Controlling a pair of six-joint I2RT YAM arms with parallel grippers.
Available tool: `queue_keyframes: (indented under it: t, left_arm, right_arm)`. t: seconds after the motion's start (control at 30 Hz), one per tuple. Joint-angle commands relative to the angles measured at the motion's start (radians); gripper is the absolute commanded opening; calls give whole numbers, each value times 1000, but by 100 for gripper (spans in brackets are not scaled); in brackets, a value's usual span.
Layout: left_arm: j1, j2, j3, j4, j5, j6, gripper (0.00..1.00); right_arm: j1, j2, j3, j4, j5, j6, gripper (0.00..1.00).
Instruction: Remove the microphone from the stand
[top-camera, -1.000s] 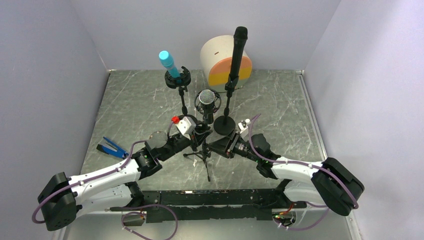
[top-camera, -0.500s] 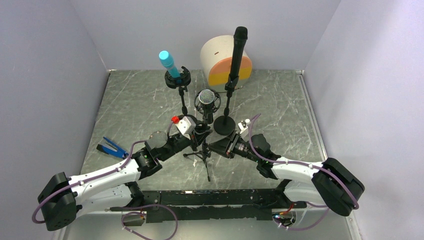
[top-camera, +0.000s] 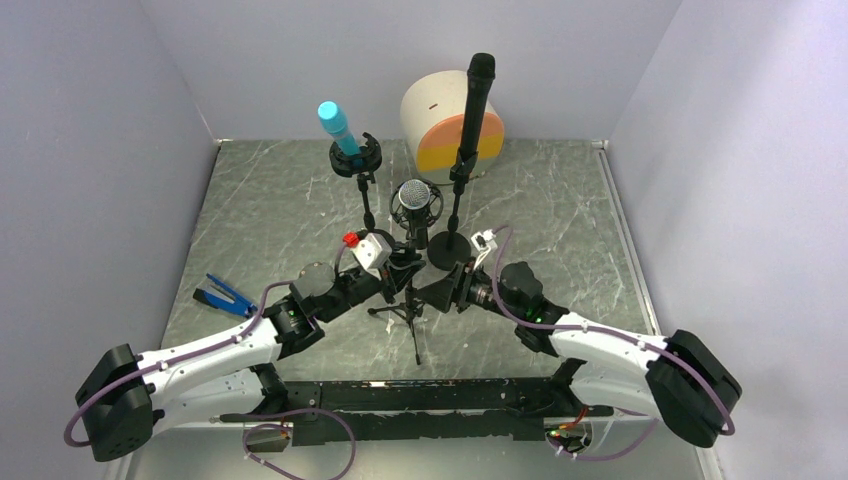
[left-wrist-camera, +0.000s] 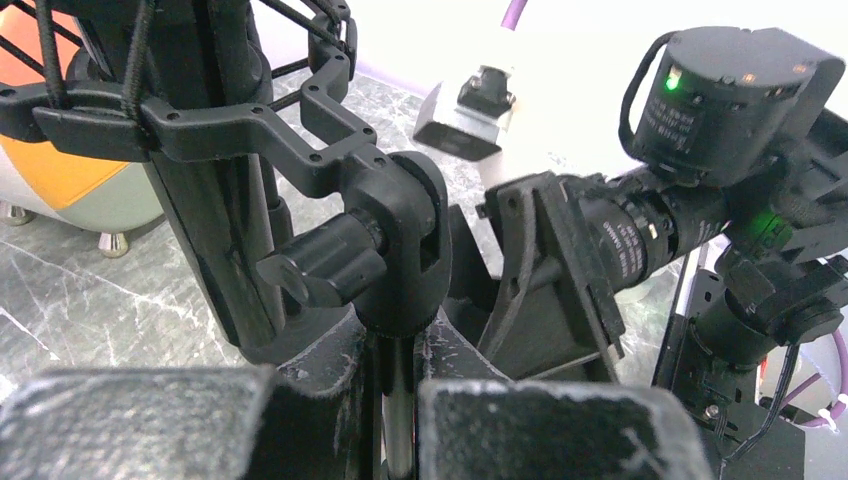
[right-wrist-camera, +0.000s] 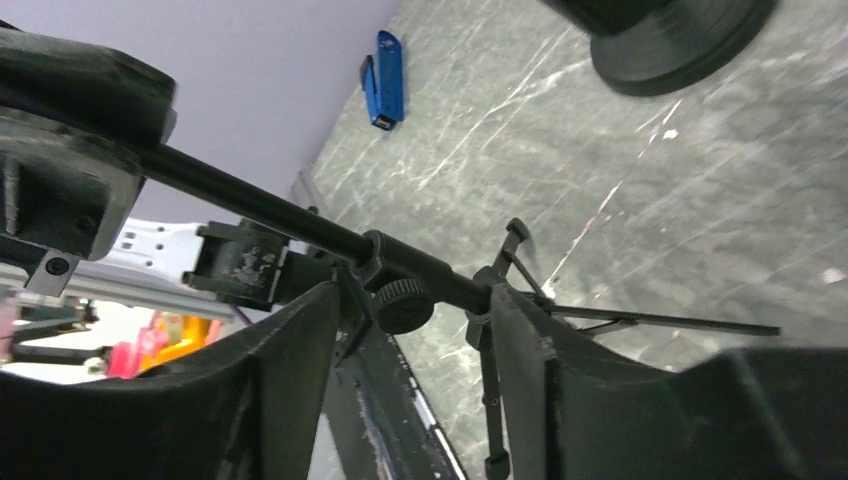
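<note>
At the middle of the table (top-camera: 280, 210), the microphone (top-camera: 414, 196) sits in its shock mount (left-wrist-camera: 230, 130) on the stand (top-camera: 409, 305). The left arm reaches in low, left gripper (top-camera: 398, 268) clamped on the stand (just under the mount). Opposite it, the right gripper (top-camera: 436, 292) lies level, jaws spread either side of the stand.

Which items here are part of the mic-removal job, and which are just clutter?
Job:
- mesh-head microphone
- tripod stand under it
- left gripper, shut on that stand
- right gripper, open around it

Lying about:
- cyan microphone
- tall black microphone
- white-and-orange cylinder
- blue tool
</note>
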Motion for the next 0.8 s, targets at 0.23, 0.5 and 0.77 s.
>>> queue_keyframes:
  t: [0.23, 0.5, 0.77]
  left_arm:
    - [1, -9, 8, 6, 37, 24, 3]
    - [1, -15, -16, 20, 36, 21, 3]
    - [1, -27, -14, -14, 44, 27, 3]
  right_arm:
    - [-6, -315, 83, -424, 189, -27, 85]
    - [-11, -379, 299, -701, 227, -17, 91]
    - [-10, -336, 410, -631, 151, 97, 89]
